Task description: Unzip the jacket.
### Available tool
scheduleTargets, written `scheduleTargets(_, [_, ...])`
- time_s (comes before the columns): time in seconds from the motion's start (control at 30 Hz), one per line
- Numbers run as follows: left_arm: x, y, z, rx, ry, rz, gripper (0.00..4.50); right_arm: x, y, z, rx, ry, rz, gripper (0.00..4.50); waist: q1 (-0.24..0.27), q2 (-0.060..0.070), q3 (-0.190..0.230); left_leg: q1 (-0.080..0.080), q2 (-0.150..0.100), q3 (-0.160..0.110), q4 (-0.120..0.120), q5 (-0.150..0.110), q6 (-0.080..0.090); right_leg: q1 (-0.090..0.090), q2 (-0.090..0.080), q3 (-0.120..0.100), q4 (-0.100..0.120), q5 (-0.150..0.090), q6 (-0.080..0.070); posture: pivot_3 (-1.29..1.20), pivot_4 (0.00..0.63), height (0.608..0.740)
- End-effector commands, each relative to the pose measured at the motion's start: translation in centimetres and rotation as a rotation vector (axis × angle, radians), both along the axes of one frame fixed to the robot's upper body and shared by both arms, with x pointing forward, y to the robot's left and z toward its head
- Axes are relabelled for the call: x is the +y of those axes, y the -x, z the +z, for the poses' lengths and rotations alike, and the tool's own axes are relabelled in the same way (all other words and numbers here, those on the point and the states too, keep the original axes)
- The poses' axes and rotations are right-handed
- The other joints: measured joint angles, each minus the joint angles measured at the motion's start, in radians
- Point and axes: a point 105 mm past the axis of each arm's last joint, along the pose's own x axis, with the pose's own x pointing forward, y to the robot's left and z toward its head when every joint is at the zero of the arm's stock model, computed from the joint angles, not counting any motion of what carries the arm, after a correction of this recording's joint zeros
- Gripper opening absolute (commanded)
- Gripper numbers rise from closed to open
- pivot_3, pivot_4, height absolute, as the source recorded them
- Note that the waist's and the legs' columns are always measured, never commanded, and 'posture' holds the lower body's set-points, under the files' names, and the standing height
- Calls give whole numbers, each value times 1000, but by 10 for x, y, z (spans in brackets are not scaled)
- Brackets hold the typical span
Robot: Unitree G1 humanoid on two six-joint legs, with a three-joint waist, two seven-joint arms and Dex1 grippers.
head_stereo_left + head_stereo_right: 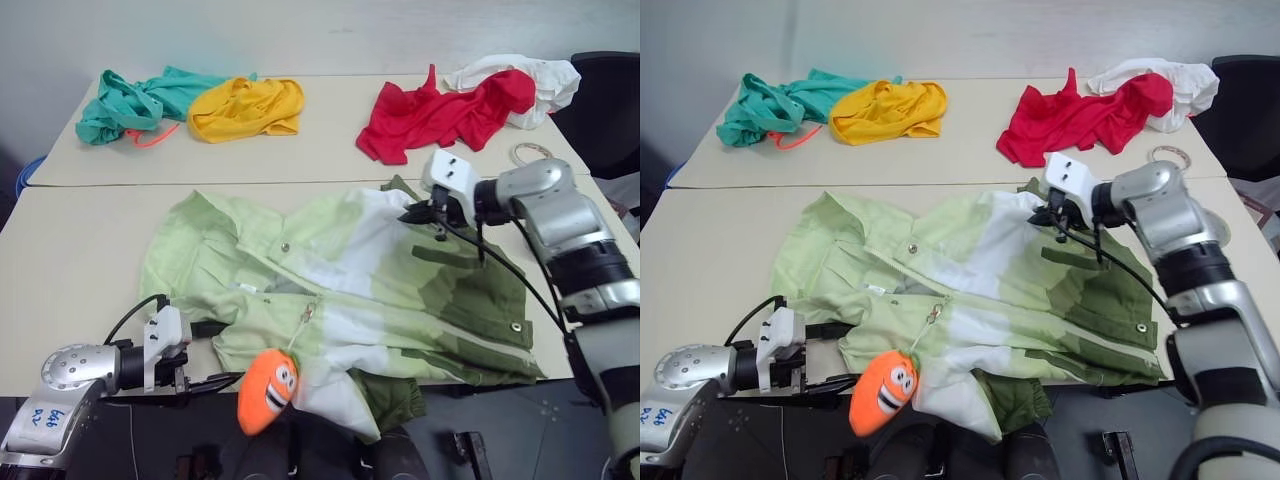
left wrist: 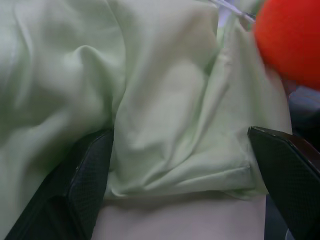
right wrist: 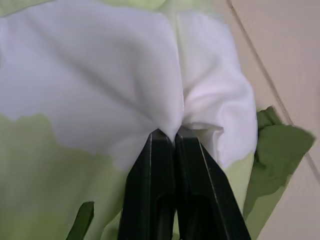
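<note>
1. Left gripper (image 1: 205, 383), one: fingers (image 2: 85, 180) spread wide, empty, level at the near table edge. The jacket's pale green hem lies bunched between the two fingers, neither clearly pressing it.
2. Orange toy (image 1: 267, 391), one: hangs off the near edge just beside the left fingertips, below the zip pull (image 1: 306, 314).
3. Jacket (image 1: 330, 290), one: spread flat across the near table (image 1: 70, 290), crumpled; pale green on the left, a white band through the middle, olive blocks on the right; metal snaps visible; lower corner drooping over the edge.
4. Right gripper (image 1: 415, 213), one: fingers (image 3: 160, 165) closed together, pinching a fold of white fabric at the jacket's far edge; arm reaches in, pointing slightly downward.
5. Garments beyond the right fingers, four: teal (image 1: 135, 102), yellow (image 1: 246, 108), red (image 1: 440, 112), white (image 1: 530, 80).
</note>
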Motion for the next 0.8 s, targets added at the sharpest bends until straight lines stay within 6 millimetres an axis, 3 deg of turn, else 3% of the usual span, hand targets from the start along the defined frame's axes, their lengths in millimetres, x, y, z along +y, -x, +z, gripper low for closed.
scheduleTargets(0.03, [-5,6,-8,15,0,-2,4500,17,-13,12,-266,79,87,23,-5,0,0,0,0,0,0,0,0,0,0,0,0,0,0,0,150,740])
scheduleTargets(0.1, [-6,8,-8,20,7,1,4500,20,-19,1,-278,89,69,23,-11,0,0,0,0,-1,0,0,0,0,0,-1,1,0,0,0,150,740])
scheduleTargets(0.17, [-7,11,-8,32,16,-1,4500,13,-22,-16,-183,91,16,23,-12,0,0,0,0,-1,0,0,0,0,0,-1,1,0,0,0,150,740])
scheduleTargets(0.27, [2,15,-2,41,22,72,4500,9,-21,-9,-218,27,18,592,-15,0,0,0,0,-2,0,0,0,1,0,0,1,0,0,0,150,740])
scheduleTargets(0.4, [29,29,3,66,16,188,4500,-19,-11,-4,-212,29,23,1992,-17,0,0,0,1,-2,-1,0,0,1,-1,0,1,0,-1,0,150,740])
scheduleTargets(0.47, [45,36,6,79,25,244,4500,-33,0,4,-167,-17,40,2610,-12,0,0,0,1,-3,-1,0,0,1,-1,0,0,-1,-1,0,150,740])
scheduleTargets(0.6, [71,44,17,38,29,279,4500,-43,45,14,-31,-97,227,4041,-10,0,0,0,1,-3,0,0,0,2,-1,-1,-1,-1,-1,0,150,740])
scheduleTargets(0.7, [81,37,36,-57,22,277,4500,-39,70,14,53,-130,309,4041,-12,0,0,1,1,-3,0,0,0,3,-2,-1,-1,-1,-1,0,150,740])
scheduleTargets(0.8, [73,27,51,-81,11,208,4500,-3,95,7,114,-177,464,4041,-11,0,0,1,2,-3,-1,-1,-1,2,-2,0,-1,-1,-1,0,150,740])
